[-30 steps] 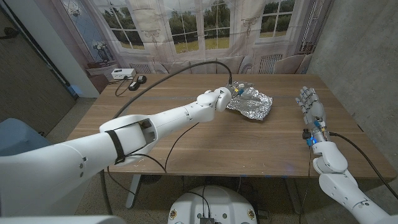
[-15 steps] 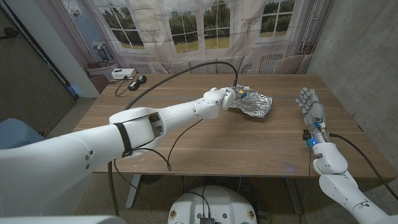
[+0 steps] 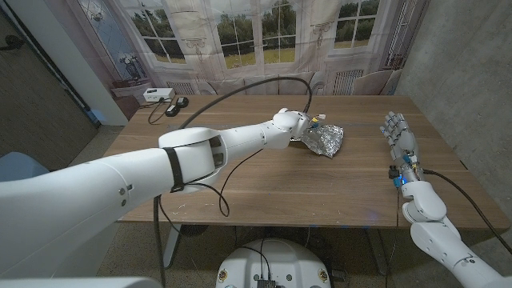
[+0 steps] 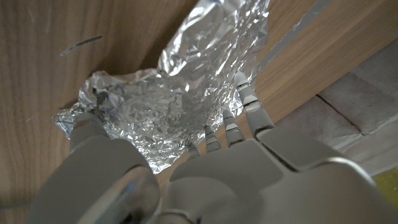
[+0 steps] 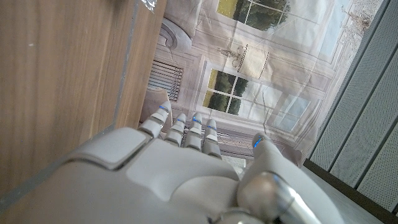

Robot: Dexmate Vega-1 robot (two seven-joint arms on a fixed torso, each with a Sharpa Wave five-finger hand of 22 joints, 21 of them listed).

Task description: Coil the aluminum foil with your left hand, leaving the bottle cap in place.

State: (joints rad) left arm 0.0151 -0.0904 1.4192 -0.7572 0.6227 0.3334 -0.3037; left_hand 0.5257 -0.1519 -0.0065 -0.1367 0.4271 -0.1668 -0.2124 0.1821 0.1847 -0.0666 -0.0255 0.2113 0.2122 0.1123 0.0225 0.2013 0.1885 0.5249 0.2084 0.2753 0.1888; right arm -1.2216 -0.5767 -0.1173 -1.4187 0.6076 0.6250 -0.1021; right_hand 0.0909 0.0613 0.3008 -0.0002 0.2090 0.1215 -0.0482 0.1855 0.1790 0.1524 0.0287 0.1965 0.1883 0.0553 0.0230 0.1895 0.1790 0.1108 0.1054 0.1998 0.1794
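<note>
The left hand [image 3: 298, 125] is closing around the crumpled silver aluminum foil sheet [image 3: 323, 138] at the wooden table's [image 3: 264, 180] far middle — its bulk trails rightward from the fingers [image 4: 245, 99] — while the open right hand [image 3: 399, 138] waits well apart.

Wooden table [image 3: 264, 180], crumpled aluminum foil [image 3: 324, 139] lying on its far middle, white box [image 3: 155, 95] and dark cable [image 3: 240, 86] at the far-left corner

Bare table [image 3: 264, 184] lies open around the foil [image 3: 326, 139].
</note>
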